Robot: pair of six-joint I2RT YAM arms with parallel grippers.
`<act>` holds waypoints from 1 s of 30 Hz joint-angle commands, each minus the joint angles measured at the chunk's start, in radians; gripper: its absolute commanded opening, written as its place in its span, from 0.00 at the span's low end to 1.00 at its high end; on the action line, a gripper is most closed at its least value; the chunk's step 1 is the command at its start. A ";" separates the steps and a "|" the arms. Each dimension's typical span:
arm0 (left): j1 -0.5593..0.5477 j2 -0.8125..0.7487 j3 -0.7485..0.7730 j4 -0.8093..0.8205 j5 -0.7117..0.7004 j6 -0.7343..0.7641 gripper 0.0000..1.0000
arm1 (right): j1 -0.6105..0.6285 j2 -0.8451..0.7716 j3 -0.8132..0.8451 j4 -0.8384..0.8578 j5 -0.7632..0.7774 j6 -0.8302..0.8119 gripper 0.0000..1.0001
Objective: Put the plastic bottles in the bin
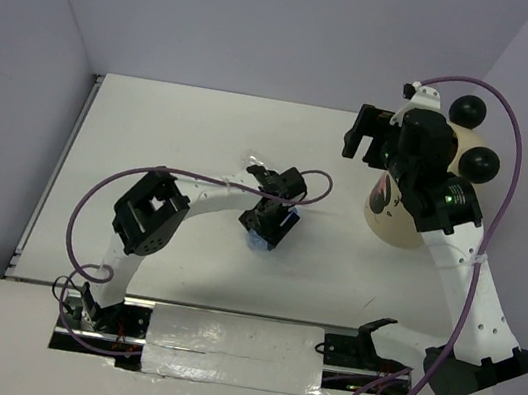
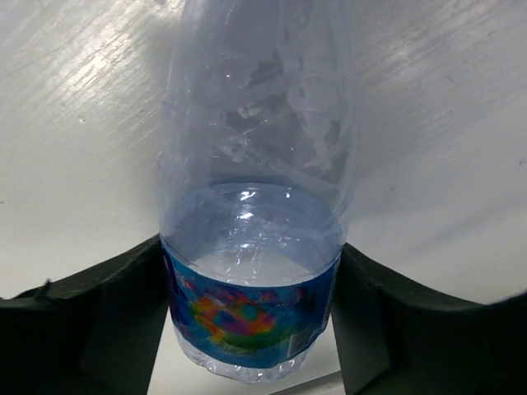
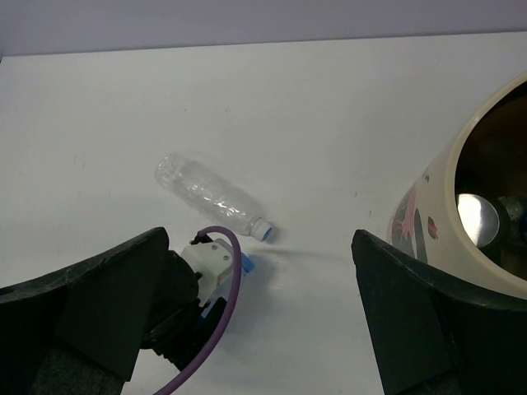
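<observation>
Showing crinkled clear walls above a blue band with a many-coloured print, one plastic bottle [image 2: 255, 189] sits between the pads of the left gripper [image 1: 268, 225]. Both dark fingers [image 2: 90, 329] are closing on the label, but the jaws are not yet clamped on it. From above, only a bit of blue [image 1: 259, 240] shows under that gripper, near the middle of the white table [image 1: 205, 127]. Whether the bottle rests on the surface or is raised cannot be told.

A second plastic bottle [image 3: 212, 196] lies on its side on the table just beyond the left gripper. It is clear, has no label, and its small pale cap [image 3: 263, 231] points toward the bin.

The bin [image 1: 404, 221] stands on the right side of the table. It is cream, with two black ball ears [image 1: 468, 111] and a red mark on its front. Inside its dark opening [image 3: 494, 189] something round and shiny [image 3: 475, 216] catches the light, but what it is cannot be told.

The left arm curves from its base toward the table's middle, with its wrist bent down. The right arm reaches up and over the bin. The right gripper [image 1: 364, 135] hangs at the bin's left side, its fingers [image 3: 90, 321] spread wide with nothing between them.

Counted: two bottles outside the bin, one bin, two arms.
</observation>
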 commanded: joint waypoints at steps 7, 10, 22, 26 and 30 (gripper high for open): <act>0.037 -0.206 0.045 -0.038 0.144 0.071 0.70 | 0.003 0.023 0.060 -0.062 -0.064 0.018 1.00; 0.101 -0.312 0.033 -0.018 0.360 0.090 0.69 | -0.003 0.069 0.135 -0.128 -0.213 0.058 1.00; 0.234 -0.448 0.029 0.129 0.736 0.022 0.69 | -0.007 0.037 -0.032 0.092 -0.402 0.364 1.00; 0.235 -0.460 0.007 0.164 0.757 -0.009 0.69 | -0.007 0.052 -0.102 0.186 -0.453 0.437 1.00; 0.240 -0.477 0.001 0.178 0.774 -0.017 0.70 | -0.007 0.066 -0.135 0.223 -0.448 0.478 1.00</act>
